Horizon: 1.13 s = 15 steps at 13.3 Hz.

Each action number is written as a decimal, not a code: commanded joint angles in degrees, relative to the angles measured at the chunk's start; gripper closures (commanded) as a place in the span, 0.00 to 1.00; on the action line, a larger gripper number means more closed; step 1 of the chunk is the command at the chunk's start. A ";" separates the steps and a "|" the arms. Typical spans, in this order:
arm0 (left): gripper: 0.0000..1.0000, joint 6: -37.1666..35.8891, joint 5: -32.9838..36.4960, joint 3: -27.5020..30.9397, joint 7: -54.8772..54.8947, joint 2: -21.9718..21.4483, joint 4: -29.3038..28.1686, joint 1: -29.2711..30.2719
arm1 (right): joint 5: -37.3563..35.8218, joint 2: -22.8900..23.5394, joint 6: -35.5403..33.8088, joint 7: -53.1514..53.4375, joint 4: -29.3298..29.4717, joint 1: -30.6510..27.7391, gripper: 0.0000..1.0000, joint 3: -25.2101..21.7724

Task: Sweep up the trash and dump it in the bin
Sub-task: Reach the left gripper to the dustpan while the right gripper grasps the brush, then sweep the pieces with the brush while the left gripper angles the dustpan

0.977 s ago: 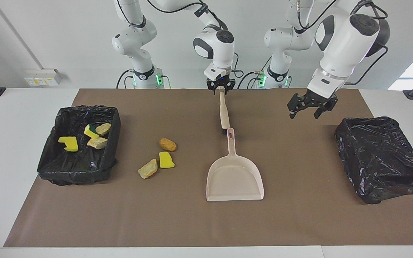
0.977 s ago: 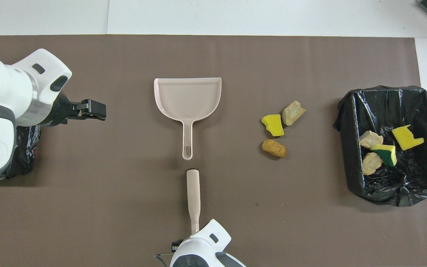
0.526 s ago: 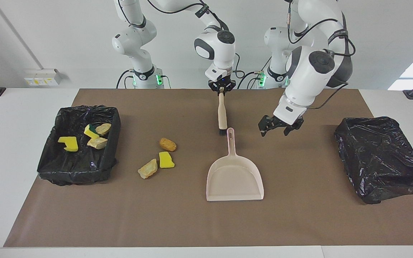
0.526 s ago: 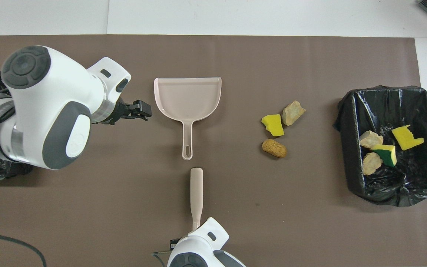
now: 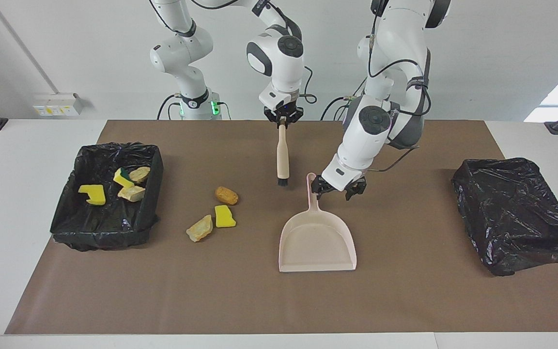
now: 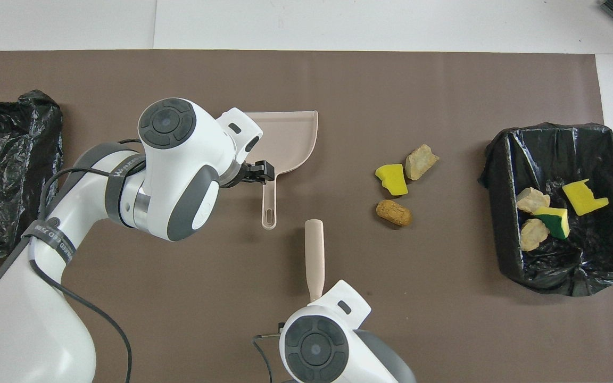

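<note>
Four trash pieces (image 5: 114, 186) lie in the bin (image 5: 150, 194), three (image 5: 213, 213) unswept; right gripper (image 5: 283, 120) pinches the brush (image 5: 283, 155), left gripper (image 5: 336, 190) spread over the dustpan (image 5: 317, 242) handle.

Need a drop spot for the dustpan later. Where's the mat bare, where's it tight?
Bare: the mat between dustpan and the empty bag-lined bin, and the whole strip farthest from the robots. Tight: three loose trash pieces sit between the dustpan and the bin with trash; left gripper hovers at the dustpan handle, right gripper holds the brush beside it.
</note>
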 commanded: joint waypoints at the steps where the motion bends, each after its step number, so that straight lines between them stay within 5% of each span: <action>1: 0.00 1.37 0.23 0.91 -2.07 0.76 -0.94 -2.91 | 0.79 -3.84 -3.50 -7.27 0.07 -5.30 1.00 0.02; 8: 0.00 -0.12 3.47 1.00 -2.44 1.47 -2.61 -6.34 | -3.77 -4.47 -8.27 -20.54 0.16 -22.44 1.00 0.02; 15: 0.05 -2.50 7.09 0.91 -2.61 2.44 1.17 -6.43 | -5.01 0.17 2.17 -40.96 -1.51 -38.72 1.00 0.02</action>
